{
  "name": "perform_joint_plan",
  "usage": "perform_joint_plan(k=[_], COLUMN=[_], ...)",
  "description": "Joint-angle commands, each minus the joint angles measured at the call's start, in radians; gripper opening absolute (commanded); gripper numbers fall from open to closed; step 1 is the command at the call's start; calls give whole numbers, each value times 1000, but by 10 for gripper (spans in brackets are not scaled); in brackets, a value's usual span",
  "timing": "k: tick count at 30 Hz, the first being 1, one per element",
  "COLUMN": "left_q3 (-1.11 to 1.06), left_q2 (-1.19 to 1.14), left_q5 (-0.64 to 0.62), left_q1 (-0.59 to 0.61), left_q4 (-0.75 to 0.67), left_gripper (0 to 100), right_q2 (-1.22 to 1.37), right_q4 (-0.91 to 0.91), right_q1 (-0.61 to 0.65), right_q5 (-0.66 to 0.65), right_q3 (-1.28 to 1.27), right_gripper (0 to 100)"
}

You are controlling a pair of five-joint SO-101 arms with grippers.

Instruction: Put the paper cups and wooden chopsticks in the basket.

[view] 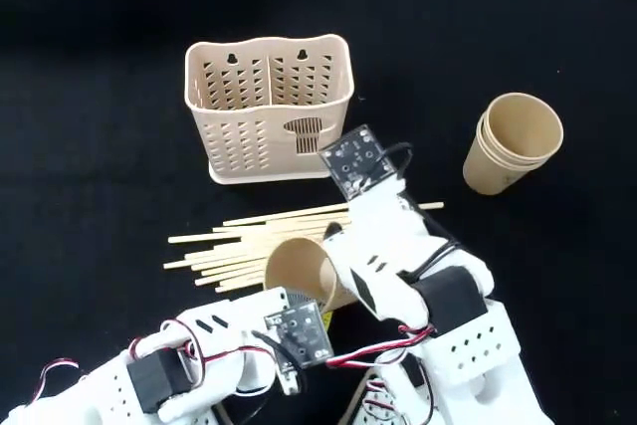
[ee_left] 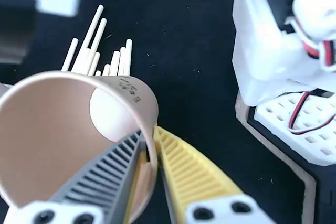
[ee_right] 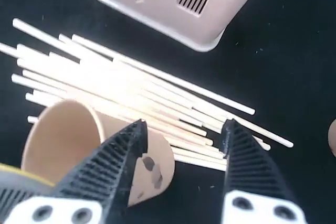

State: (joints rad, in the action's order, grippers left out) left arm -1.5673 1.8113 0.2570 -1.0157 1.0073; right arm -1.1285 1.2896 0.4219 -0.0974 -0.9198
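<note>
Our left gripper [ee_left: 149, 142] is up front, pinching the rim of a cup [ee_left: 58, 129]: grey finger inside the wall, yellow one outside. The cup is tipped on its side, mouth towards that gripper, with its far end over the chopsticks [ee_right: 131, 85].

The right gripper [ee_right: 185, 127] hangs with its fingers spread wide and nothing between them. The chopsticks are right below its tips, the held cup is just beside one finger, and the basket [view: 269, 116] stands upright past the chopsticks.

So we reckon we're at the first-cup step: it's grabbed but not in the basket yet. The next move would be a handover to the right gripper, which needs to close on the cup before the left one opens. That rim pinch looks a bit thin, so the cup might swing.

Counts:
- One basket.
- One cup in the grip.
- A nested stack [view: 513, 141] well off to the right gripper's side. It looks like three by the rims, but we can't be sure.
- The chopsticks overlap too much to count, but there are well over ten.
</note>
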Motion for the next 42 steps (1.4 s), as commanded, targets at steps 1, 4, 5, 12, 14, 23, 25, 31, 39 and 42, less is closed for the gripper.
perform_joint_plan(k=[1, 4, 5, 12, 14, 23, 25, 31, 39, 42], left_q3=[39, 68, 71, 36, 12, -12, -12, -33, -33, -24], left_q2=[6, 6, 6, 6, 6, 8, 8, 8, 8, 8], left_q5=[38, 78, 87, 109, 109, 107, 107, 109, 109, 104], left_q1=[-19, -22, -18, -13, -12, 93, 102, 104, 111, 108], left_q4=[-17, -21, -23, -54, -92, -118, -123, -166, -167, -166], left_gripper=[43, 43, 43, 43, 43, 43, 43, 36, 30, 30], right_q2=[-4, -4, -4, -5, -5, -12, -12, -12, -5, -4], right_q4=[-29, -25, -21, 40, 38, 46, 63, 104, 115, 103], right_q1=[14, 14, 14, 91, 124, 132, 135, 158, 161, 157], right_q5=[54, 66, 66, 60, 60, 58, 58, 54, 15, 11], right_q3=[48, 48, 50, 88, 88, 102, 124, 148, 154, 108], right_gripper=[243, 243, 243, 243, 243, 243, 243, 243, 243, 243])
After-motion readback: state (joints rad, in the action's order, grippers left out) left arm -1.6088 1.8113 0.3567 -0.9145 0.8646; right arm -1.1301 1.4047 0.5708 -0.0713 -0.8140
